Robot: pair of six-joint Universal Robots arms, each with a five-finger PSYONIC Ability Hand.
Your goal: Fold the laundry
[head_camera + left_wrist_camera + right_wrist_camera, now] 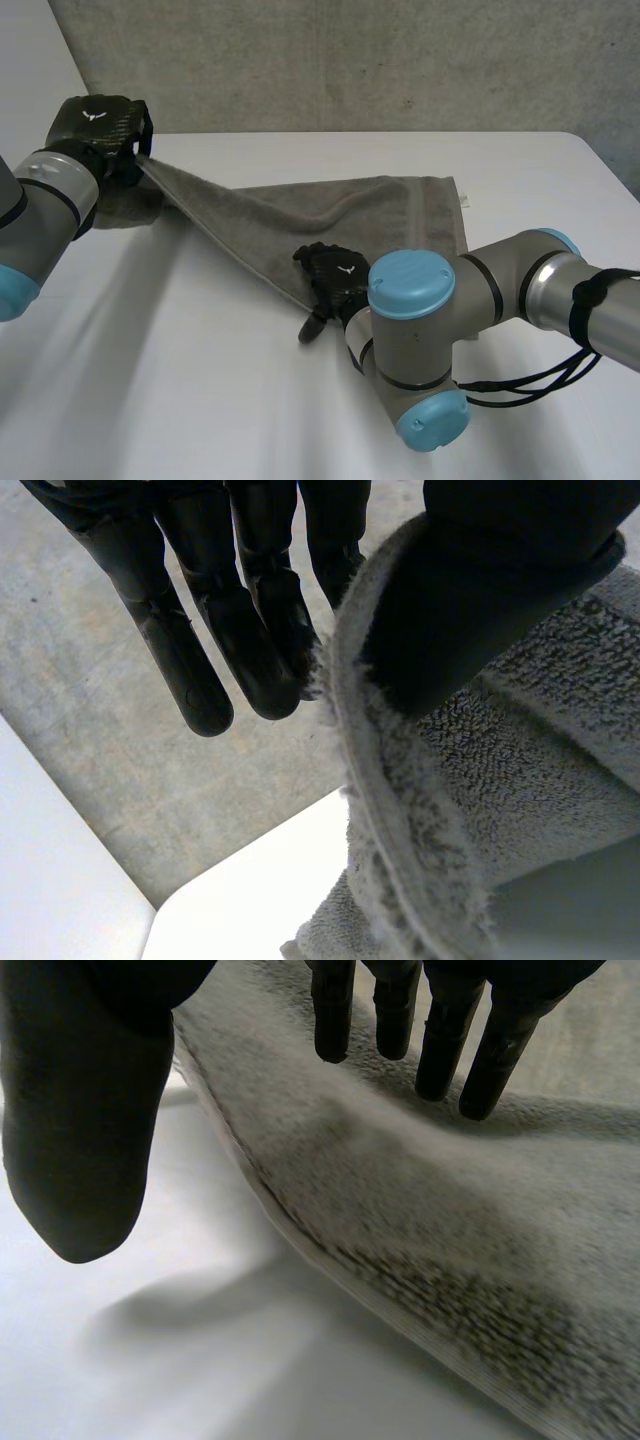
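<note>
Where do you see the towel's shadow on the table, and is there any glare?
Head view: a soft shadow lies on the white table under the grey towel's edge, which the left hand holds raised; no glare. Right wrist view: a faint, diffuse shadow lies on the table beside the towel's lifted edge, near the right hand's thumb.

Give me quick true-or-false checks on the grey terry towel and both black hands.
1. The left hand pinches an edge of the grey terry towel. True.
2. The right hand is clamped on the towel. False: its fingers are straight, open above the towel's near edge.
3. The towel lies fully flat on the white table. False: the left hand holds one end raised off it.
4. The right hand is at the towel's edge nearest the robot. True.
</note>
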